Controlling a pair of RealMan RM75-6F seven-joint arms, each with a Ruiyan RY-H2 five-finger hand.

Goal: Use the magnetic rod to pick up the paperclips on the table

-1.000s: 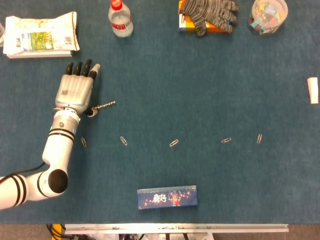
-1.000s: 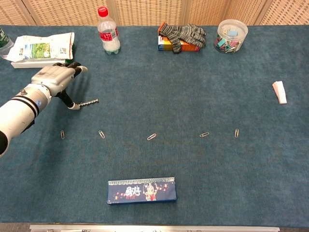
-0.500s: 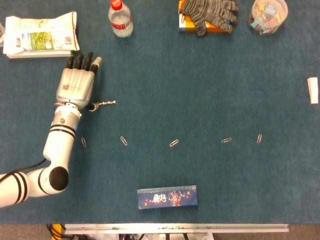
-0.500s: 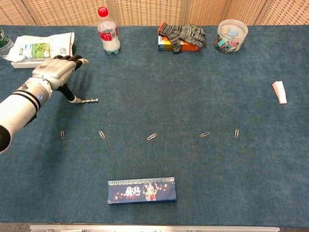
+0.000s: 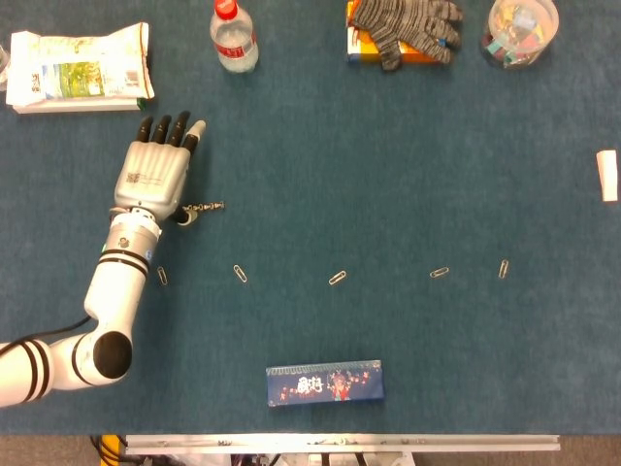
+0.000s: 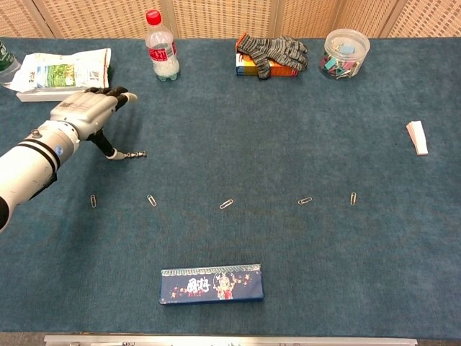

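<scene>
The left hand [image 5: 153,175] hovers palm down, fingers extended toward 12 o'clock, its thumb touching the magnetic rod's [image 5: 202,209] near end; whether it grips cannot be told. The rod lies on the table [image 5: 388,175], long axis pointing to 3 o'clock. Five paperclips [image 5: 337,278] lie in a row toward 5 o'clock, nothing between.

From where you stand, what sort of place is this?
Probably a lab or office test bench: a blue felt-covered table with paperclips laid out in a row, plus a jar of binder clips and a water bottle.
</scene>
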